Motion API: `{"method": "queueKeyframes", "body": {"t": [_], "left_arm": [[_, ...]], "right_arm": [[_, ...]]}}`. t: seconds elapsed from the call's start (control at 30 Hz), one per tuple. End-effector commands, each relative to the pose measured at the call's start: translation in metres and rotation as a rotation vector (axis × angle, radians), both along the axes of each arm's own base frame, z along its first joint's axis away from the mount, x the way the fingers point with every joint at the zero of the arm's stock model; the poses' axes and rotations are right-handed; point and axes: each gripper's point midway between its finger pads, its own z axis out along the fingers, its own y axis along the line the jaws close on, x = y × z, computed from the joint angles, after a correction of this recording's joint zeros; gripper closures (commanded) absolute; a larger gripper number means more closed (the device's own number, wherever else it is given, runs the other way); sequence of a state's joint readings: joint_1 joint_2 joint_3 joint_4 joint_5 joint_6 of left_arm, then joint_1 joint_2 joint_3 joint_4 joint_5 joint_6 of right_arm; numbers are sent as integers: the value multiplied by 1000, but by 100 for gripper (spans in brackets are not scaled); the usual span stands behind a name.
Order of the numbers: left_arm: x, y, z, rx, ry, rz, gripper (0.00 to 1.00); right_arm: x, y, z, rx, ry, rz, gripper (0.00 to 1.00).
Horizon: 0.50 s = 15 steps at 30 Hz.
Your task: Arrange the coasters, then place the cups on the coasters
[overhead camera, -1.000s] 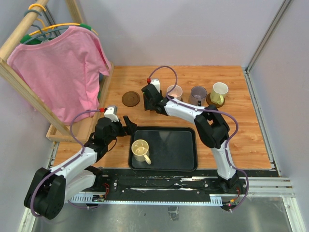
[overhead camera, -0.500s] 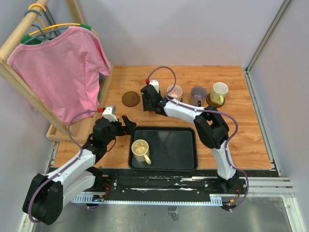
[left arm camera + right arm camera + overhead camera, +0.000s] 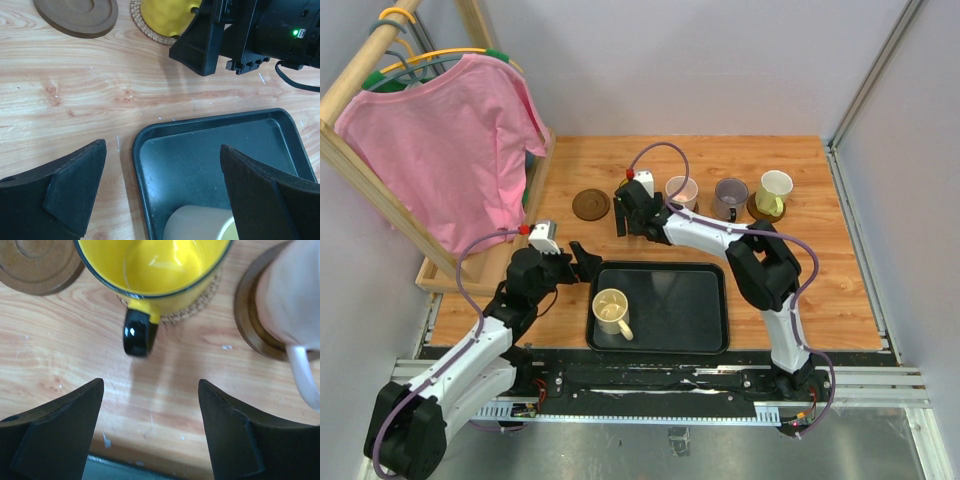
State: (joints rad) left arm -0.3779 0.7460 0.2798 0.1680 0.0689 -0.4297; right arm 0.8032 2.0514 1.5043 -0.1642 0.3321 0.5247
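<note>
In the right wrist view a yellow cup [image 3: 155, 265] with a black handle stands on a woven tan coaster [image 3: 202, 307]. My right gripper [image 3: 150, 387] hangs open just in front of that handle, with nothing between its fingers. Beside it a pale pink cup [image 3: 292, 290] sits on a dark coaster [image 3: 247, 315]. An empty dark coaster [image 3: 590, 204] lies to the left. A purple-grey cup [image 3: 730, 195] and a pale yellow-green cup [image 3: 775, 190] stand further right. A cream cup [image 3: 612, 310] sits in the black tray [image 3: 690, 310]. My left gripper [image 3: 585, 262] is open over the tray's left corner.
A wooden rack with a pink shirt [image 3: 450, 150] on hangers fills the left side. Its base frame [image 3: 485, 270] lies along the table's left edge. Grey walls close the back and right. The right arm's wrist [image 3: 250, 30] hangs close in front of the yellow cup.
My right gripper has opened and let go of the yellow cup, which now stands on the woven coaster. The left arm has shifted slightly, still open.
</note>
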Motion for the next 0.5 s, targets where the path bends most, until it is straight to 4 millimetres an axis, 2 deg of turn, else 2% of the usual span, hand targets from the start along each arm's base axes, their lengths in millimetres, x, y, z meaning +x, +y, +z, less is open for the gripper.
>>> {"method": "queueKeyframes", "body": {"t": [0.0,0.13,0.23,0.33,0.47], "left_arm": [[-14,-9,17,-53,-7,-51,0],[-23,-10,27,-87,-17,-52,0],[-27,-11,30,-98,-20,-46,0],[-32,-15,32,-108,-20,-48,0],[-35,-17,32,-91,-22,1,0]], "right_arm": [[-16,-8,40,53,-42,-3,22],[-32,-21,62,78,-78,39,22],[-47,-25,73,68,-96,143,25],[-65,-25,76,49,-87,290,36],[-99,-10,77,90,-30,523,52]]}}
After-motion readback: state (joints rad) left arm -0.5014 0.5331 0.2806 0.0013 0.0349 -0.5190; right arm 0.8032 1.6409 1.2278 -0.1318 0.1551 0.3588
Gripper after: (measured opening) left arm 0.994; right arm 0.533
